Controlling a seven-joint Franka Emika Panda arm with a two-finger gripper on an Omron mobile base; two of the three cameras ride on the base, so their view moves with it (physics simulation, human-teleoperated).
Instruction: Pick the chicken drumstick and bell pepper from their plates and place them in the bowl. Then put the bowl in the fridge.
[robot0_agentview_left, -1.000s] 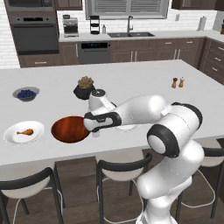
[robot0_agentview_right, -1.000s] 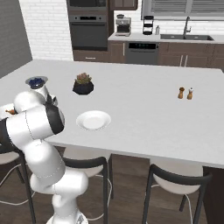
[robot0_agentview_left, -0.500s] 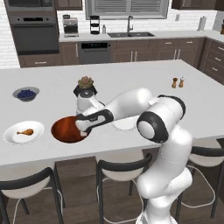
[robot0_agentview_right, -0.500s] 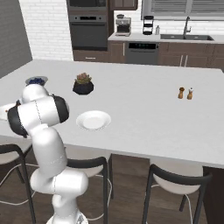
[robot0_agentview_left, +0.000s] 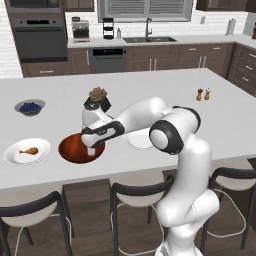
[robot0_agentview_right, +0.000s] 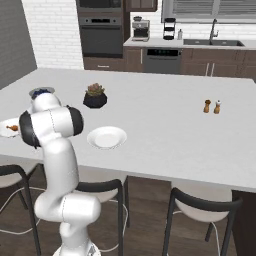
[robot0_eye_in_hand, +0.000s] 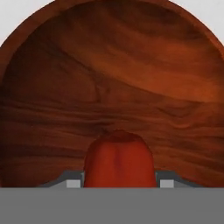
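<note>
My gripper (robot0_agentview_left: 92, 148) hangs just over the wooden bowl (robot0_agentview_left: 74, 149), fingers pointing down into it. In the hand view the red bell pepper (robot0_eye_in_hand: 118, 161) sits between the two fingers, shut in my gripper (robot0_eye_in_hand: 119, 183), with the bowl's glossy inside (robot0_eye_in_hand: 113, 78) behind it. The chicken drumstick (robot0_agentview_left: 28, 150) lies on its white plate (robot0_agentview_left: 14, 157) left of the bowl. The other plate (robot0_agentview_right: 106, 137) is bare, right of the bowl. A shaded brick wall stands at far left; I cannot see the fridge.
A black plant pot (robot0_agentview_left: 97, 100) stands just behind the bowl. A small grey bowl of blueberries (robot0_agentview_left: 30, 107) sits at the back left. Two shakers (robot0_agentview_left: 203, 94) stand far right. Stools (robot0_agentview_left: 135, 192) line the counter's near edge.
The arm has swung left with the pepper, from beside the bare plate to over the wooden bowl. Nothing on the counter has moved.
</note>
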